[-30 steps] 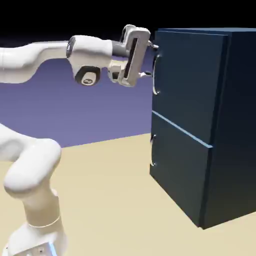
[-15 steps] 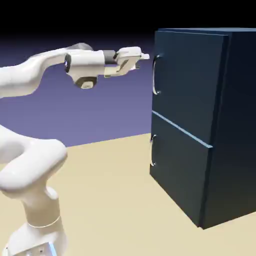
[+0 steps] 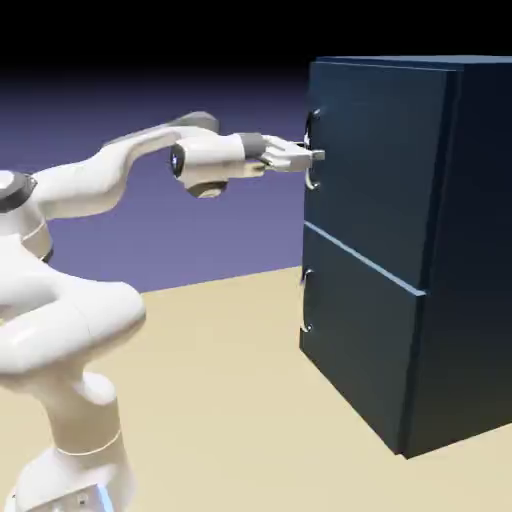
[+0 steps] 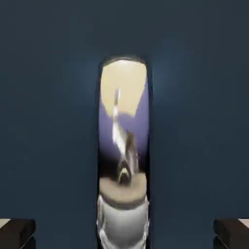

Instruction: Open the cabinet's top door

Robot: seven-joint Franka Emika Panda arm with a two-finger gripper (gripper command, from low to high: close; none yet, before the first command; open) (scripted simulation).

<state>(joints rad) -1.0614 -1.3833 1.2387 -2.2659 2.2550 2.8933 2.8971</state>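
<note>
The cabinet (image 3: 470,250) is a tall dark navy box at the exterior view's right. Its top door (image 3: 370,160) lies flush and carries a slim curved grey handle (image 3: 311,182) near its left edge. My gripper (image 3: 313,156) reaches level from the left, its tips at mid-height of that handle. In the hand view the top door (image 4: 53,121) fills the frame and the shiny handle (image 4: 124,146) runs down the middle. My gripper (image 4: 124,234) straddles the handle, one fingertip (image 4: 17,233) far left and the other fingertip (image 4: 232,233) far right, both clear of the metal. It is open.
Below the top door sits the shorter lower door (image 3: 350,340) with its own small handle (image 3: 304,300). The cabinet stands on a tan table (image 3: 230,400). My white arm (image 3: 90,190) arches in from the lower left.
The hand has rolled from upright to flat, dropped a little and pushed right, from short of the cabinet up to the top door's handle. The door has not moved.
</note>
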